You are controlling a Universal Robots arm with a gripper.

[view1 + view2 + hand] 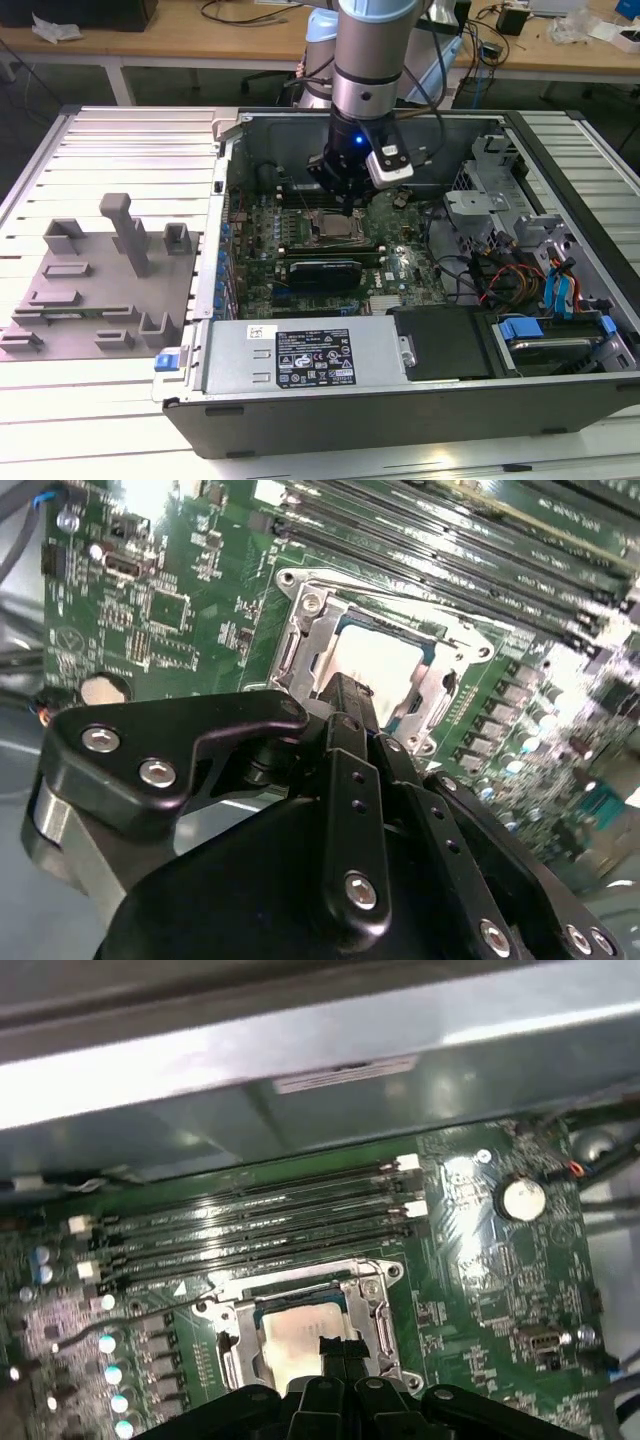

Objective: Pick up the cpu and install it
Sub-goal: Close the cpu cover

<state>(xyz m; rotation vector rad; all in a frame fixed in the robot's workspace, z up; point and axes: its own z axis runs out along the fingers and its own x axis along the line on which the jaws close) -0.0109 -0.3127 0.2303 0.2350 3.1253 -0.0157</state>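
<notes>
My gripper (336, 1346), fingers pressed together and empty, hangs over the socket frame (378, 1305); the cpu (288, 1345) lies flat inside that frame.

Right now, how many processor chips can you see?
1. The cpu lies in the socket on the green board, just below the gripper. Others may be hidden under the arm.
</notes>
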